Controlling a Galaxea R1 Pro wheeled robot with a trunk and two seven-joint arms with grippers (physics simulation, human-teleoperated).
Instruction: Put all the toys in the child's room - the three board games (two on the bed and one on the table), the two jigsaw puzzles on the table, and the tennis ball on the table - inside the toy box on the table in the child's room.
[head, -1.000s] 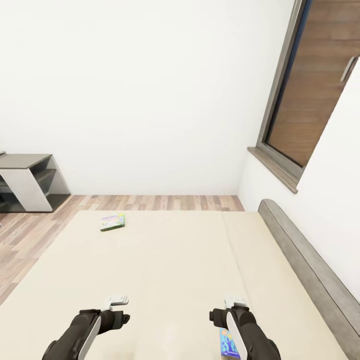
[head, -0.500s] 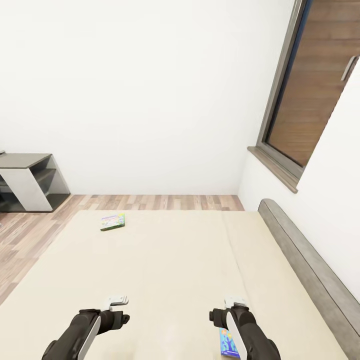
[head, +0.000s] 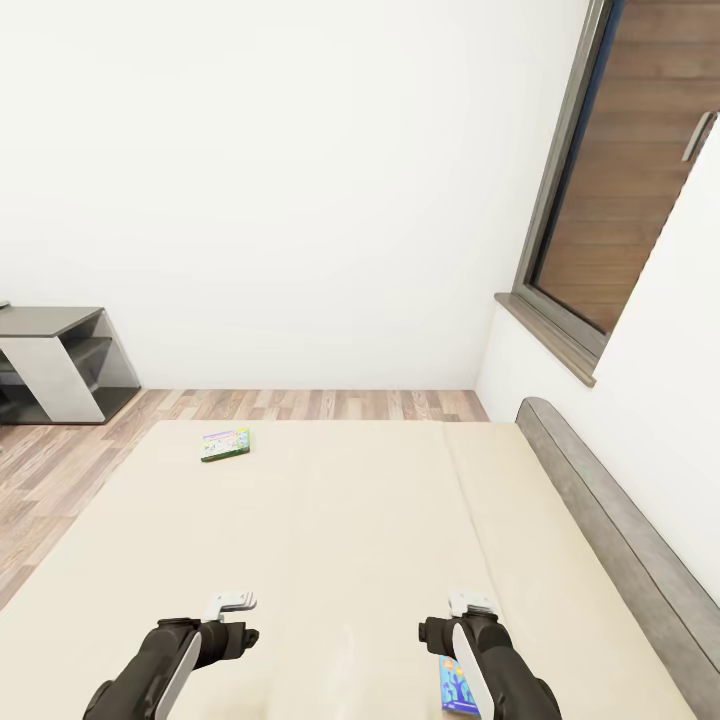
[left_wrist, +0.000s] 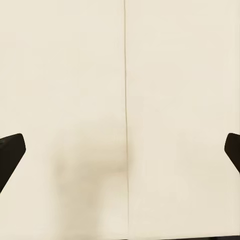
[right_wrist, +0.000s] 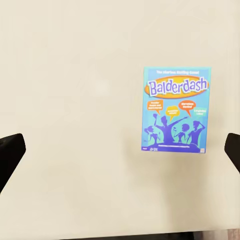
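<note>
Lying flat on the bed (head: 380, 520), the blue board game (right_wrist: 175, 110) is overhung by the spread, empty right claw (right_wrist: 120, 150); the left claw (left_wrist: 120, 150) is likewise held apart.

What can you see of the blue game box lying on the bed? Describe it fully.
The blue box is a flat printed rectangle, like cardboard, titled "Balderdash" in an orange oval, with orange speech bubbles above dark blue figures. It lies face up, flat on the cream bed, closed and ungripped. In the head view it peeks out beside the right arm. The right tool hovers above the bed, not touching the box.
</note>
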